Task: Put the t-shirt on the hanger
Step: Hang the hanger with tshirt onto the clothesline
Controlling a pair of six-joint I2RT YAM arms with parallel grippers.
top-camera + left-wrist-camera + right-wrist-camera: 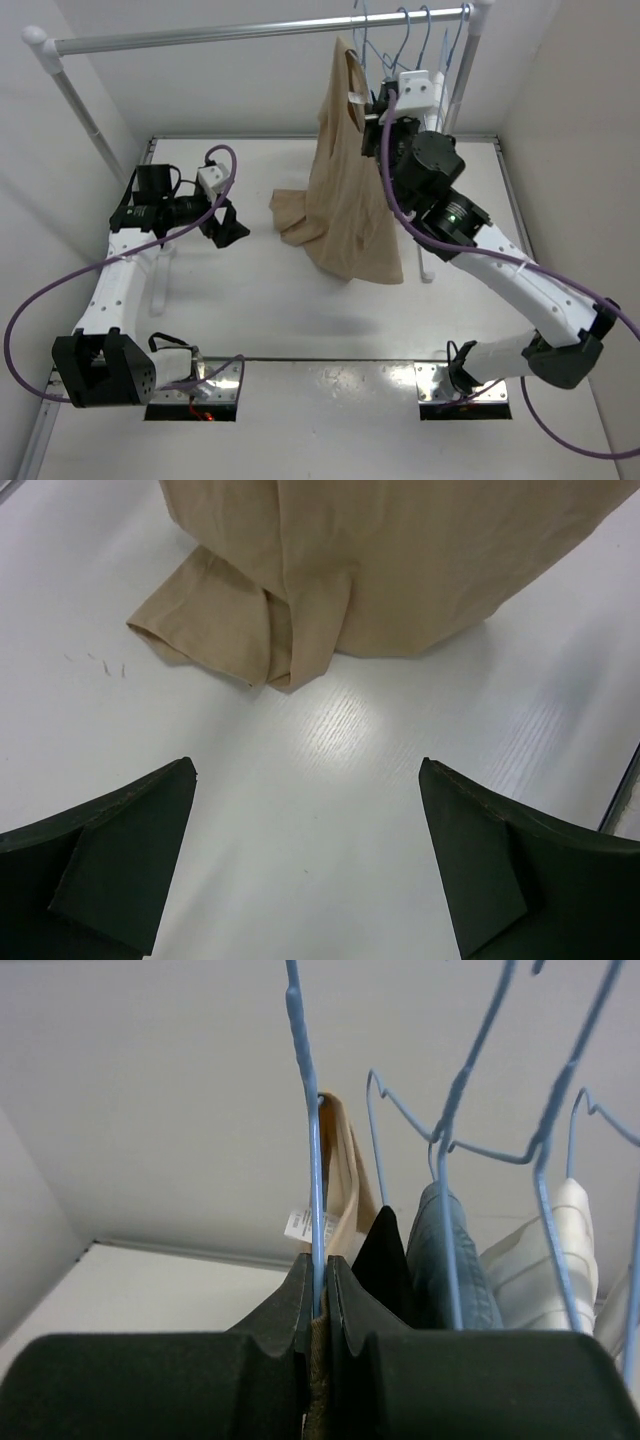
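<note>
Clamps hanger in right gripper, t-shirt draped from it, hem on table. Holds left gripper spread, empty. Seems nearly done.

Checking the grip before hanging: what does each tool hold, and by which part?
Right tool pinches the thin light-blue wire hanger by its upright stem, tan cloth t-shirt caught alongside. Left tool: open, empty.

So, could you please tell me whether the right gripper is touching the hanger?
Touching. The right wrist view shows the fingers of the right gripper pressed shut on the hanger wire, with t-shirt cloth pinched between them too.
</note>
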